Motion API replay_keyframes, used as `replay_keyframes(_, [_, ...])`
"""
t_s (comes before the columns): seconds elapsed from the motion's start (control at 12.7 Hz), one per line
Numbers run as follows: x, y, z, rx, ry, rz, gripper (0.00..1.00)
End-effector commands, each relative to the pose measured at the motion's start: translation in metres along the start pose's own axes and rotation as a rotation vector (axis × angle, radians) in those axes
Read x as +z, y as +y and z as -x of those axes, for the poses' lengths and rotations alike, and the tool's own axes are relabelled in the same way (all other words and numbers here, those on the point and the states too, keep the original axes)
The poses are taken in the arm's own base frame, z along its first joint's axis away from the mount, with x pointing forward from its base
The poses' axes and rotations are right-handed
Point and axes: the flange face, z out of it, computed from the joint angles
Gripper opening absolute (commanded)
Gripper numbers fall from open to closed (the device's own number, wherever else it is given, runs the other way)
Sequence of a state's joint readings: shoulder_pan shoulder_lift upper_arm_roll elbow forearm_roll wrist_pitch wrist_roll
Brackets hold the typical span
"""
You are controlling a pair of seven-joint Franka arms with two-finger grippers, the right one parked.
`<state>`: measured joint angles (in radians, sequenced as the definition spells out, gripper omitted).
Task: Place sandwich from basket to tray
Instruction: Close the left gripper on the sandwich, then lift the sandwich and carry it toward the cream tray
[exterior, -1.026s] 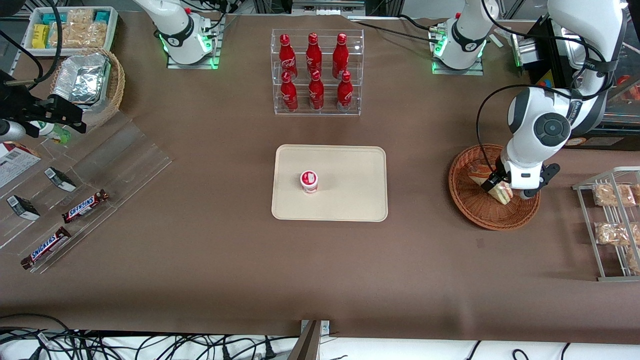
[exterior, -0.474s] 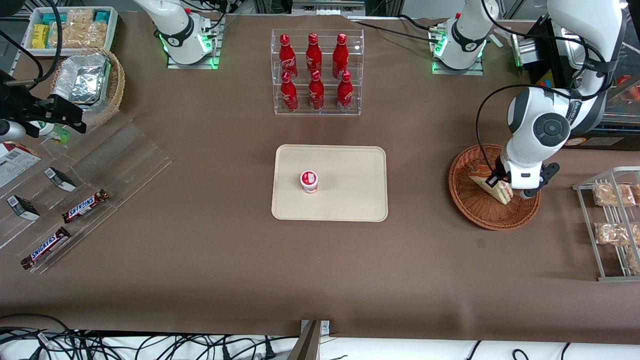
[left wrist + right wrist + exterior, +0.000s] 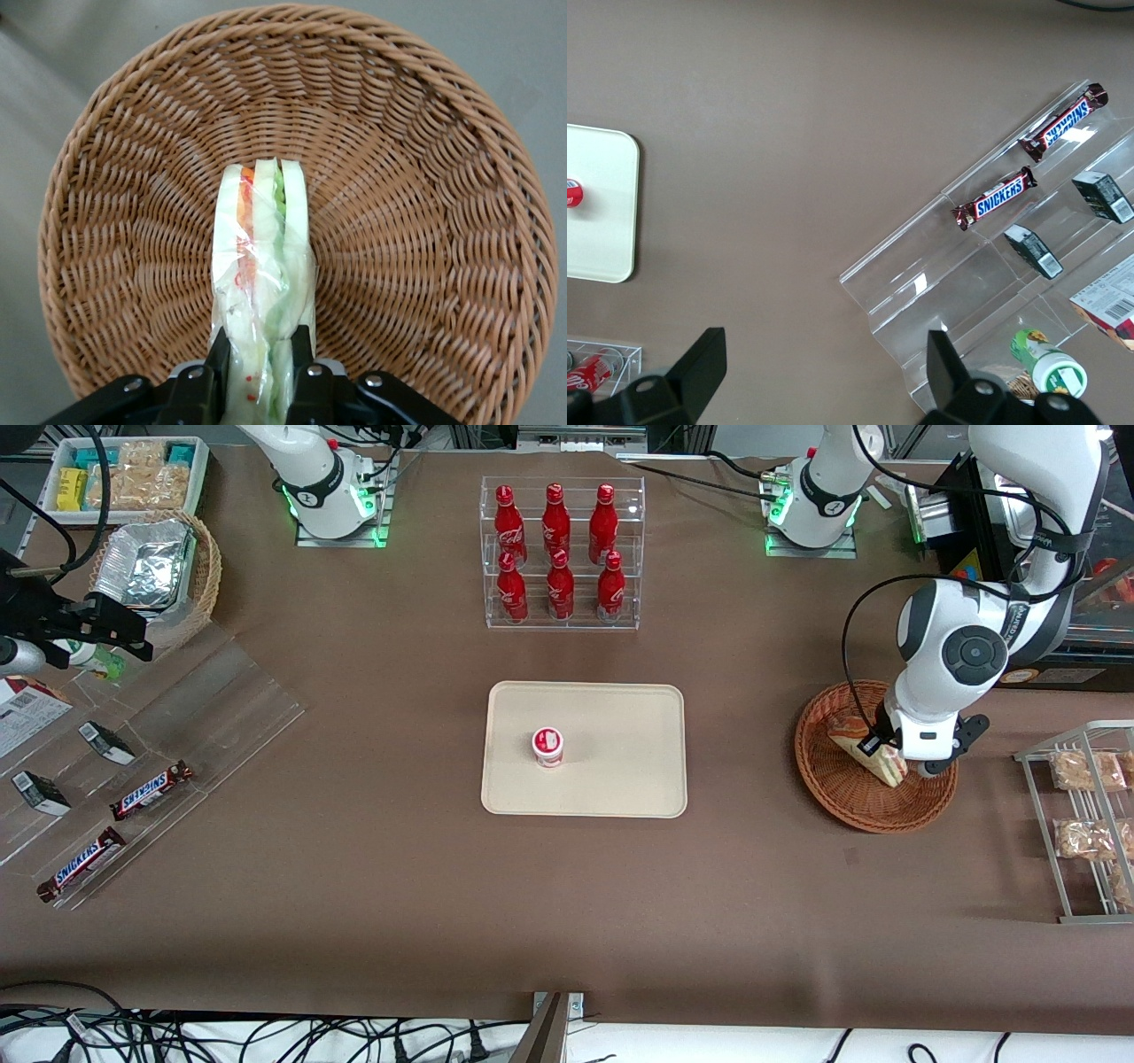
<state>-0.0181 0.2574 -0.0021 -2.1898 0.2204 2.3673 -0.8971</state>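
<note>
The sandwich [image 3: 262, 266] is a clear-wrapped wedge of pale bread with red and green layers, held edge-on in the round reddish-brown wicker basket [image 3: 425, 195]. My left gripper [image 3: 262, 363] is shut on the sandwich, one black finger [image 3: 218, 365] pressing each side of its wide end. From the front, the gripper [image 3: 890, 757] holds the sandwich [image 3: 864, 748] in the basket [image 3: 833, 797], at the working arm's end of the table. The cream-beige tray [image 3: 620, 748] lies at the table's middle, toward the parked arm from the basket.
A small red-and-white cup [image 3: 547, 746] stands on the tray. A clear stand of red bottles [image 3: 560, 553] sits farther from the front camera than the tray. A wire rack of snack packs [image 3: 1085, 819] lies beside the basket. Snickers bars [image 3: 151, 790] lie on an acrylic display toward the parked arm's end.
The gripper has shut on the sandwich in the basket.
</note>
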Motion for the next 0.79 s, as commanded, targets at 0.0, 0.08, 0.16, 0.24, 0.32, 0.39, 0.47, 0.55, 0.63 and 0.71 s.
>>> replay_keyframes(0.0, [-0.045, 0.015, -0.009, 0.114, -0.005, -0.063, 0.3])
replay_keyframes(0.08, [-0.061, 0.024, -0.009, 0.158, -0.015, -0.079, 0.3])
replay_keyframes(0.16, [-0.075, 0.026, -0.012, 0.193, -0.025, -0.095, 0.3])
replay_keyframes(0.24, [-0.09, 0.037, -0.005, 0.245, -0.037, -0.108, 0.3])
replay_keyframes(0.32, [-0.104, 0.043, -0.004, 0.274, -0.041, -0.114, 0.3])
replay_keyframes(0.39, [-0.12, 0.054, 0.004, 0.301, -0.043, -0.118, 0.3])
replay_keyframes(0.47, [-0.138, 0.068, 0.016, 0.34, -0.047, -0.121, 0.3])
replay_keyframes(0.55, [-0.153, 0.08, 0.028, 0.416, -0.058, -0.129, 0.3])
replay_keyframes(0.63, [-0.168, 0.09, 0.04, 0.486, -0.062, -0.127, 0.3])
replay_keyframes(0.71, [-0.178, 0.097, 0.048, 0.509, -0.064, -0.113, 0.3])
